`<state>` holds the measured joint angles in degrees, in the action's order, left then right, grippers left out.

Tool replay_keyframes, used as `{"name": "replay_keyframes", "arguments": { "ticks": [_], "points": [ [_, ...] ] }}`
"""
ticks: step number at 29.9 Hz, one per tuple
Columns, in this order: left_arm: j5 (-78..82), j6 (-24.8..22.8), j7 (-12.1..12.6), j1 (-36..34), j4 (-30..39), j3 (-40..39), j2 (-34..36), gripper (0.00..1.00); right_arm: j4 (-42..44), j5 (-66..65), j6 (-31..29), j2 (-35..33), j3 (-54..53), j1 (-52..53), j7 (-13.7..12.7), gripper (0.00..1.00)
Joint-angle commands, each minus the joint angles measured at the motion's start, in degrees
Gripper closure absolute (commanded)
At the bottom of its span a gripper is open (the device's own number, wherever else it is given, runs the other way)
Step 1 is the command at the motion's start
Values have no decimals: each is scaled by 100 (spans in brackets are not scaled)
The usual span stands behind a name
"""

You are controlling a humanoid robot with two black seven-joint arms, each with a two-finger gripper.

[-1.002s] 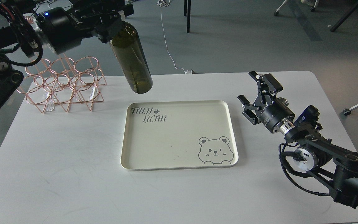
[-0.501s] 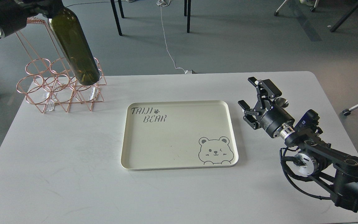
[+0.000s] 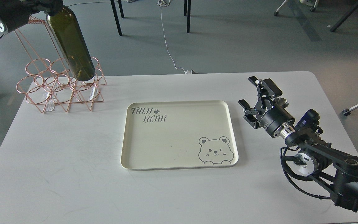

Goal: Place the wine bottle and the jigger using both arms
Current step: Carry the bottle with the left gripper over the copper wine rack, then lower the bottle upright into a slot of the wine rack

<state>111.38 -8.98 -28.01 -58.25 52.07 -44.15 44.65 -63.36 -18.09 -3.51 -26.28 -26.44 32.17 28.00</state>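
The dark olive-green wine bottle (image 3: 73, 46) hangs tilted at the far left, its base just over the copper wire rack (image 3: 57, 90). Its neck goes up into my left gripper (image 3: 47, 6) at the top left corner, which is shut on it and partly cut off by the frame edge. My right gripper (image 3: 248, 91) is open and empty, just right of the cream tray (image 3: 179, 165), low over the table. A small shiny silver piece of the jigger (image 3: 282, 100) shows behind the right gripper's body; the rest of it is hidden.
The cream tray with "TAIJI BEAR" lettering and a bear drawing lies mid-table. The copper rack of wire rings stands at the back left corner of the white table (image 3: 57, 174). Chair legs (image 3: 117, 18) and a white cable (image 3: 166, 40) are on the floor beyond.
My left arm has carried the bottle from behind the tray leftward to over the copper rack, then lifted it slightly. My right gripper has barely shifted and stays open.
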Motion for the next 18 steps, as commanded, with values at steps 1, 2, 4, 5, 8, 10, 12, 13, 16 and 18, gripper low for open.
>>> {"name": "replay_keyframes", "arguments": {
  "ticks": [1, 2, 4, 5, 8, 10, 12, 13, 16, 18],
  "points": [
    [7, 10, 1, -2, -4, 117, 0, 85, -1, -2, 0, 0, 7, 0, 0, 1],
    [7, 1, 1, -2, -4, 117, 9, 85, -1, -2, 0, 0, 7, -8, 0, 1],
    [15, 1, 1, -2, -4, 117, 9, 85, -1, -2, 0, 0, 7, 0, 0, 1],
    [15, 1, 1, -2, -4, 126, 17, 85, -1, -2, 0, 0, 7, -8, 0, 1],
    [15, 1, 1, -2, -4, 126, 26, 85, -1, -2, 17, 0, 7, 0, 0, 1],
    [15, 1, 1, -2, -4, 126, 26, 85, -1, -2, 35, 0, 7, 0, 0, 2],
    [24, 1, 1, 7, -4, 126, 26, 84, -1, -2, 35, 0, 7, 0, 0, 1],
    [24, 1, 1, 7, -4, 126, 26, 84, -1, -2, 35, 0, 7, 0, 0, 2],
    [42, 1, 1, 15, -4, 126, 35, 84, -1, -2, 35, 0, 7, 0, 0, 2],
    [59, 1, 1, 33, 5, 126, 35, 84, -1, -2, 35, 0, 7, 0, 0, 1]
  ]
}}
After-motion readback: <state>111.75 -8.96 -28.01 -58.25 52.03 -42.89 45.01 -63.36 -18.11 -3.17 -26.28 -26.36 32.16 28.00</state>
